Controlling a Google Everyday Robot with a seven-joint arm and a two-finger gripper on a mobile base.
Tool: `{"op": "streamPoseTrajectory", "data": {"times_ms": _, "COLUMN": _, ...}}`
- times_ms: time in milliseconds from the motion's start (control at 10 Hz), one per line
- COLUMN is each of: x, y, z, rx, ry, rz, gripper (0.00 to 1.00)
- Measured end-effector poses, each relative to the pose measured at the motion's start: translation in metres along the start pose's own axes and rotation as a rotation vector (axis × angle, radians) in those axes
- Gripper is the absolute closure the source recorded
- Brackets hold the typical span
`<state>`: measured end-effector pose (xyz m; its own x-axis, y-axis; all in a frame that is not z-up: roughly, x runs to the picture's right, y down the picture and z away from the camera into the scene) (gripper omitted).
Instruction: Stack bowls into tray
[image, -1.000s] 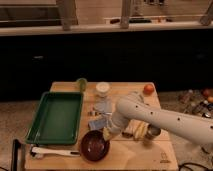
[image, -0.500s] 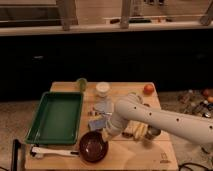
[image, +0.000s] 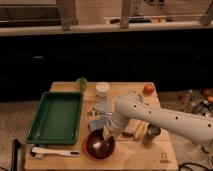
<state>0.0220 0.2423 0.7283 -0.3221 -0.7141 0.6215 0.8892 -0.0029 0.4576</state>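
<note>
Camera view: tool (image: 106, 134) over bowl (image: 96, 148)

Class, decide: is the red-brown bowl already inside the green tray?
No, the bowl sits on the table beside the tray, with the tool just above it.

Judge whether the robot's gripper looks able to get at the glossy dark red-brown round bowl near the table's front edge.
Probably yes. The gripper hangs right over the dark red-brown bowl, at its far rim, with nothing between them; the white utensil on its left lies apart.
</note>
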Motion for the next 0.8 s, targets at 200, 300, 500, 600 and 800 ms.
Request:
{"op": "streamPoseTrajectory", "data": {"times_ms": 200, "x": 0.003, "y": 0.006, "z": 0.003, "rx": 0.006, "ry": -0.001, "rz": 0.012, "gripper": 0.20}}
{"op": "streamPoseTrajectory", "data": {"times_ms": 300, "x": 0.004, "y": 0.008, "z": 0.004, "rx": 0.013, "ry": 0.000, "rz": 0.015, "gripper": 0.20}}
{"op": "streamPoseTrajectory", "data": {"times_ms": 500, "x": 0.005, "y": 0.015, "z": 0.007, "rx": 0.051, "ry": 0.009, "rz": 0.024, "gripper": 0.20}}
{"op": "streamPoseTrajectory", "data": {"times_ms": 600, "x": 0.005, "y": 0.017, "z": 0.008, "rx": 0.085, "ry": 0.017, "rz": 0.026, "gripper": 0.20}}
{"op": "streamPoseTrajectory", "data": {"times_ms": 800, "x": 0.007, "y": 0.019, "z": 0.019, "rx": 0.165, "ry": 0.020, "rz": 0.022, "gripper": 0.20}}
